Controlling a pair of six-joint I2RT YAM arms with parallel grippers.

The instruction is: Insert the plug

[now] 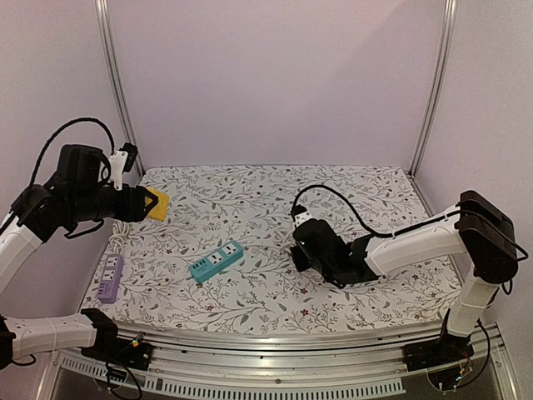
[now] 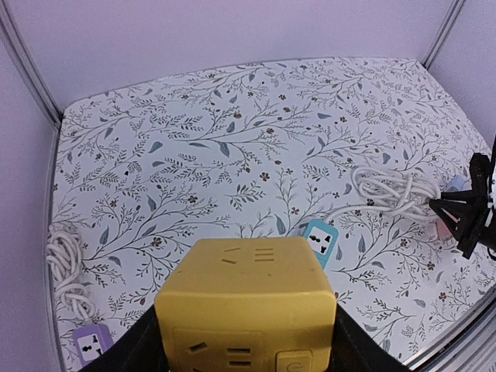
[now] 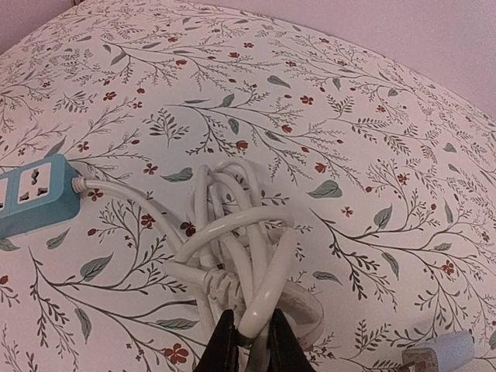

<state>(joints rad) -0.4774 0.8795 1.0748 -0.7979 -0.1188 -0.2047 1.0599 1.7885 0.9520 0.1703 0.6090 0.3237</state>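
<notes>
Beside right tool [image 3: 248,341] | plug [image 3: 439,355] | cable coil [image 3: 236,248] pinched | left tool [image 2: 246,358] grips yellow socket [image 2: 246,298]

Floral table cover [image 1: 250,192], plain purple walls [image 1: 275,75]

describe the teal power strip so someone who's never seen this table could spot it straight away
On the floral tablecloth, look just left of centre. The teal power strip lies flat there at a slant, white cord trailing right. Only it is teal: the purple strip sits at the left edge and the yellow cube is held in the air.
</notes>
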